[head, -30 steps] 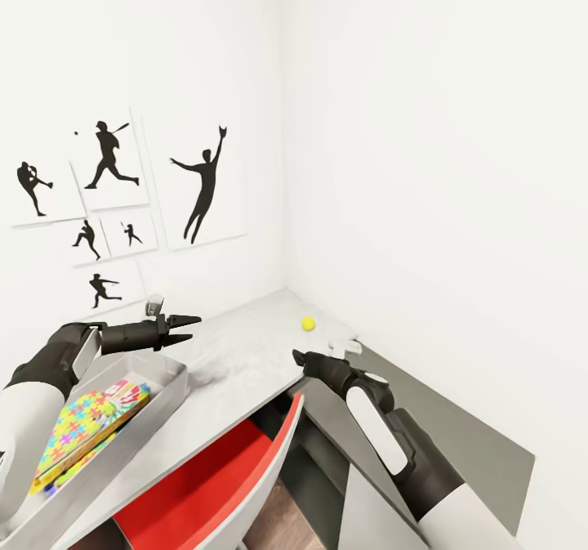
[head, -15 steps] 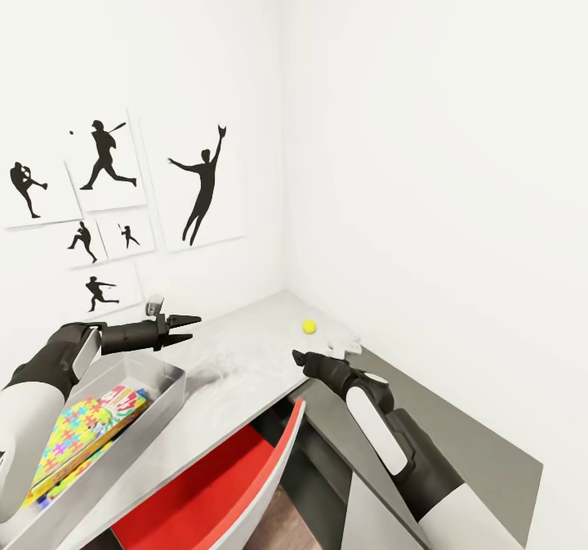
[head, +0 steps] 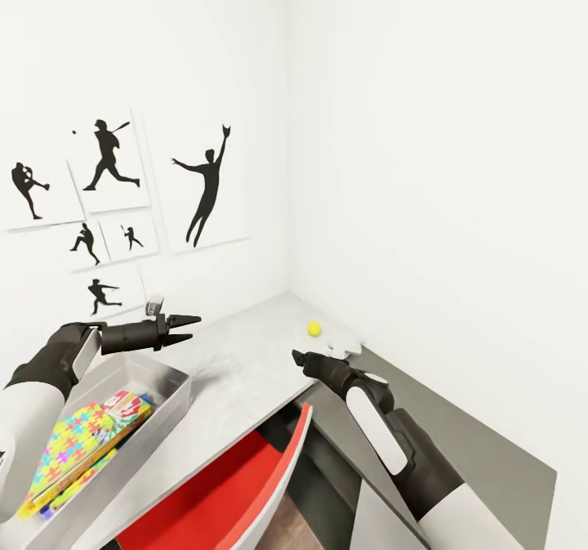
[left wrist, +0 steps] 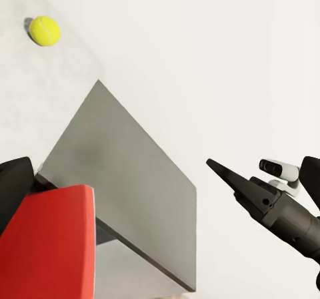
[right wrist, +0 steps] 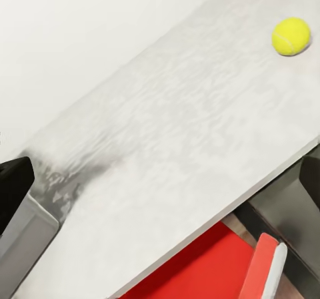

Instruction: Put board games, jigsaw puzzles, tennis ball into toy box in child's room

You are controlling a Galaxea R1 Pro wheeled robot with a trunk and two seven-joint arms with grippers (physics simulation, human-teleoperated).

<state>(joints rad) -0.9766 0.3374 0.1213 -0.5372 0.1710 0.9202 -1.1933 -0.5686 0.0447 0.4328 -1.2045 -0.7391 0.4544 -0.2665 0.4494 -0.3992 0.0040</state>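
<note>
A yellow tennis ball (head: 314,328) (left wrist: 45,30) (right wrist: 291,36) lies on the white table (head: 237,354) (right wrist: 167,145) near the far corner. The light-grey toy box (head: 167,374) stands at the table's left end. Inside it lie a bright jigsaw puzzle (head: 69,440) and a second, similar one under it. My left gripper (head: 194,328) (left wrist: 120,162) hovers open just past the box's far end. My right gripper (head: 300,360) (right wrist: 167,169) is open and empty over the table's front edge, a short way in front of the ball.
A red chair (head: 220,493) (right wrist: 200,265) (left wrist: 47,245) is tucked under the table's front edge. A low cabinet with a dark grey top (head: 457,427) (left wrist: 127,179) adjoins the table on the right. White walls meet behind the ball, and silhouette pictures (head: 106,198) hang on the left one.
The whole picture has shifted slightly, so the camera has moved. Both arms keep the same pose and both grippers stay open. The ball has not moved on the table.
</note>
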